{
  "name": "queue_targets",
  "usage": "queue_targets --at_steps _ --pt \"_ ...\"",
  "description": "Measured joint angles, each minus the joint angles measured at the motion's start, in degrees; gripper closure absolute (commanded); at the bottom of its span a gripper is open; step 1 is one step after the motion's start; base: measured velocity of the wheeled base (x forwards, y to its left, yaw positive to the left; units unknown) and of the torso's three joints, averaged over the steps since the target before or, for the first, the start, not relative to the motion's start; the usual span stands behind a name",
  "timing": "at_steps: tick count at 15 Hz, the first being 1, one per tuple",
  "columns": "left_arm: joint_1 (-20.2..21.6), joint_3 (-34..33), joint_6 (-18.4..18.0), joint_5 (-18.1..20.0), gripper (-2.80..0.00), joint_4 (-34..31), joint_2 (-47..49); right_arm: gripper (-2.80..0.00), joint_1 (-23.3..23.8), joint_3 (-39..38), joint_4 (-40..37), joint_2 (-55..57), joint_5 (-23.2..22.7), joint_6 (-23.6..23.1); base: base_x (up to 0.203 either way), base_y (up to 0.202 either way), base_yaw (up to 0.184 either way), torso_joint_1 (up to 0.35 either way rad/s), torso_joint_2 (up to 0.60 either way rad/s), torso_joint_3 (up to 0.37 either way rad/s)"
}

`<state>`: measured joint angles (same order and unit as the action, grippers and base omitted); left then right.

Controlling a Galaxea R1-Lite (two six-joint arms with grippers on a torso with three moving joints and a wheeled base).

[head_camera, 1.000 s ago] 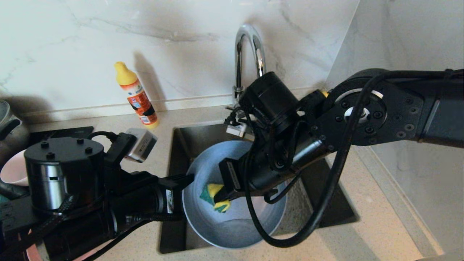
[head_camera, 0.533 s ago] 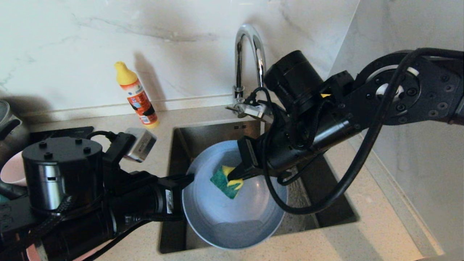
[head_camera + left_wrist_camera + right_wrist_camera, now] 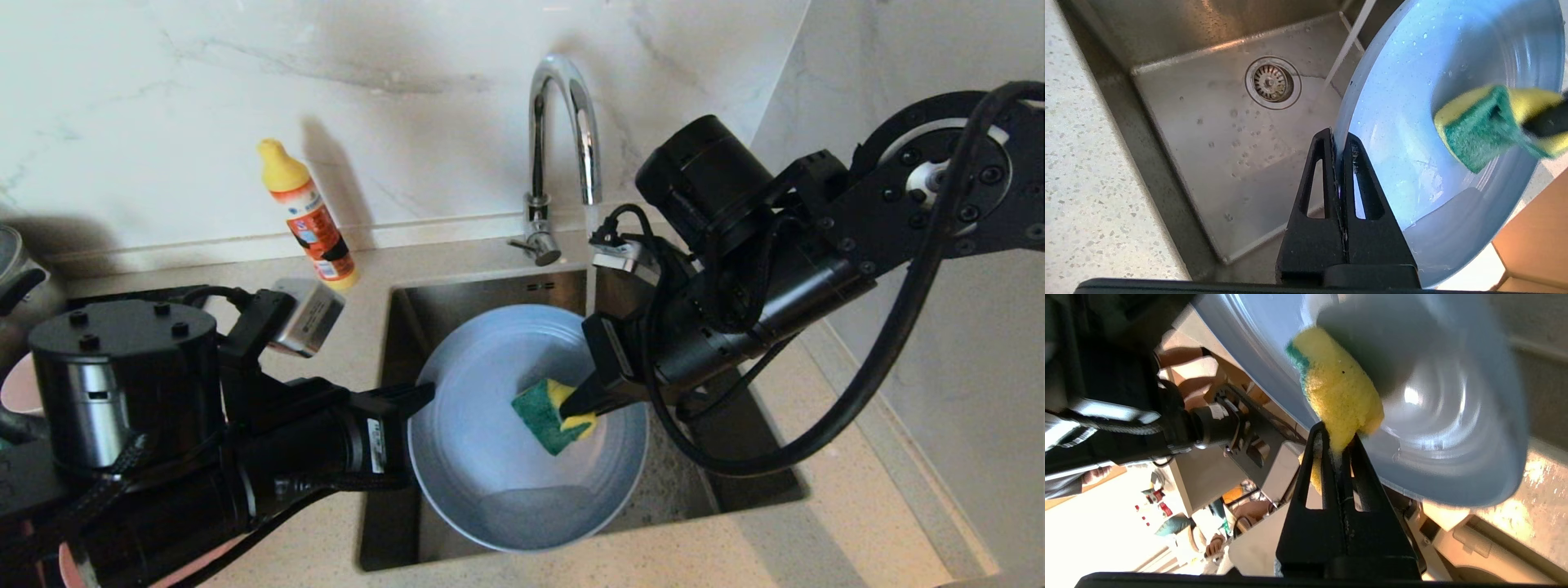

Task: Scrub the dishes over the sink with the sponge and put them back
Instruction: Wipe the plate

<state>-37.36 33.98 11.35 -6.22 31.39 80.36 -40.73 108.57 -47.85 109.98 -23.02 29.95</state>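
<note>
A large grey-blue plate [image 3: 490,425] hangs tilted over the steel sink [image 3: 735,457], its left rim pinched in my shut left gripper [image 3: 424,396]. In the left wrist view the rim of the plate [image 3: 1404,134] runs between the two black fingers of the left gripper [image 3: 1337,136]. My right gripper [image 3: 575,407] is shut on the yellow and green sponge [image 3: 551,412] and presses it against the plate's inner face, right of centre. The right wrist view shows the sponge [image 3: 1337,388] squeezed at the right gripper [image 3: 1336,435] against the plate [image 3: 1453,396].
A curved chrome tap [image 3: 563,122] stands behind the sink. An orange bottle with a yellow cap [image 3: 306,216] is on the counter at the back left. The round drain [image 3: 1272,82] lies below the plate. A steel pot [image 3: 20,278] and a pale pink bowl [image 3: 16,384] sit at far left.
My right gripper has swept the sponge across the plate from left of centre to the right and slightly up. The plate, in the left gripper, has shifted a little.
</note>
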Motion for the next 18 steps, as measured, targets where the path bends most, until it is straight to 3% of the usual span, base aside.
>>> queue_targets --at_steps 9,13,18 --pt "0.1 0.65 0.09 0.08 0.0 0.13 0.39 0.0 -7.72 -2.01 0.59 2.43 -0.1 0.3 0.0 0.0 0.0 0.0 0.0 0.0" --pt "0.32 0.5 0.38 0.08 0.0 0.1 0.76 0.0 -8.58 -0.11 0.46 1.55 -0.05 0.44 0.0 0.0 0.0 0.0 0.0 0.0" --pt "1.06 1.22 2.35 -0.45 0.0 -0.07 3.21 0.0 -7.35 1.48 0.4 -8.78 0.01 0.58 0.0 0.0 0.0 0.0 0.0 0.0"
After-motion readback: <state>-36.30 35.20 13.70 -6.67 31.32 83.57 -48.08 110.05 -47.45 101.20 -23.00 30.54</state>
